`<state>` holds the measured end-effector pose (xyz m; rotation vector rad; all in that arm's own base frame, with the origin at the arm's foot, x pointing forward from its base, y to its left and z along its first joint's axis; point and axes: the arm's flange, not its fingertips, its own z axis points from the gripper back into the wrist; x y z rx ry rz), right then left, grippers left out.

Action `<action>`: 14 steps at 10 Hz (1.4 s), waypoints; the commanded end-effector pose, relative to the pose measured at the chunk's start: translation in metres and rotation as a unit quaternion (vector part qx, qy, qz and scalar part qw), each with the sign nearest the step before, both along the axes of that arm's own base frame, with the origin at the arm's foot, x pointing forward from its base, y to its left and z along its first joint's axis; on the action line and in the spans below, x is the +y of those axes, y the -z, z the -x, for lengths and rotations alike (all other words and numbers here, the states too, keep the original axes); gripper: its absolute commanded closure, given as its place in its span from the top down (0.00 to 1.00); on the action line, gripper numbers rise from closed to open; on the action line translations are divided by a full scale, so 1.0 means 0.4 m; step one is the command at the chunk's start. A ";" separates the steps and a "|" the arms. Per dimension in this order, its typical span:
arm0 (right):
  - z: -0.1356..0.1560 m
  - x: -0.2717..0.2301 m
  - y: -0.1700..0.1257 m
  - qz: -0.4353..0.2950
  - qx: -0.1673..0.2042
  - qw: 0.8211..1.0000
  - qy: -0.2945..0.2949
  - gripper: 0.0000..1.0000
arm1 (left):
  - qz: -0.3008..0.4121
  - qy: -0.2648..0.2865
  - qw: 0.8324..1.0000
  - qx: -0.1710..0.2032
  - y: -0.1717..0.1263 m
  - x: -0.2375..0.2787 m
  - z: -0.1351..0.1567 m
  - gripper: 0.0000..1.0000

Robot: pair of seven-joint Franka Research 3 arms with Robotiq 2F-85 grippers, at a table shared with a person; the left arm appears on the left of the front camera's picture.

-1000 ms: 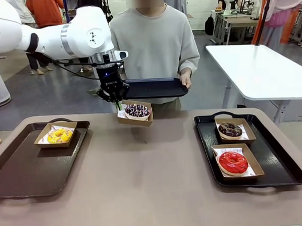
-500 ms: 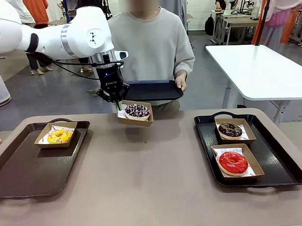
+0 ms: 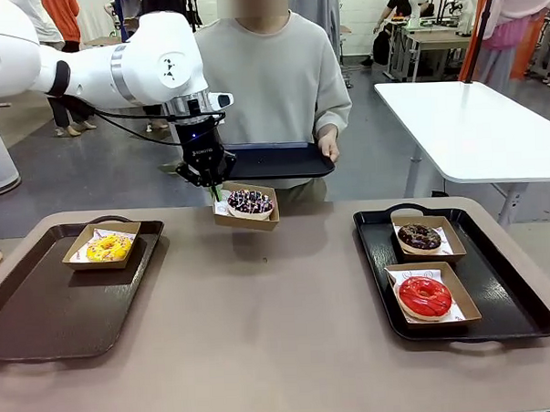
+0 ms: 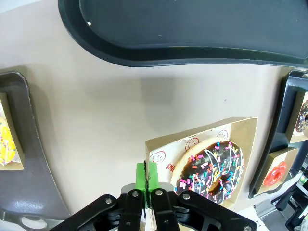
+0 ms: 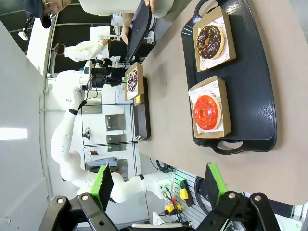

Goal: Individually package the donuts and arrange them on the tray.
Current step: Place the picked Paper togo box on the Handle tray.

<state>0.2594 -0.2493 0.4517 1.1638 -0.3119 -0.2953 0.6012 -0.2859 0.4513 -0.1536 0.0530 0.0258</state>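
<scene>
My left gripper is shut on the rim of a cardboard box, holding it in the air above the table's far edge. In that box lies the dark donut with multicoloured sprinkles. The left wrist view shows the green pads pinching the box wall beside this donut. The yellow-iced donut sits boxed on the left tray. On the right tray are the boxed chocolate donut and red donut. My right gripper stands open high over the table, empty.
A person at the far side holds a black tray level, just behind the raised box, one hand on its right edge. The brown table lies bare between the two trays. A white table stands at the back right.
The person's tray has shifted slightly to the left. My left gripper and the box it holds have stayed in place.
</scene>
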 end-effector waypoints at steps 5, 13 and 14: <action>0.004 0.001 -0.006 -0.006 -0.008 1.000 -0.001 1.00 | 0.002 -0.007 1.000 0.001 -0.006 0.001 0.003 0.00; 0.004 0.001 -0.006 -0.006 -0.008 1.000 -0.001 1.00 | -0.021 0.034 0.999 -0.023 -0.062 0.060 0.062 0.01; 0.004 0.001 -0.006 -0.006 -0.008 1.000 -0.001 1.00 | -0.039 0.054 0.997 -0.033 -0.090 0.114 0.103 0.01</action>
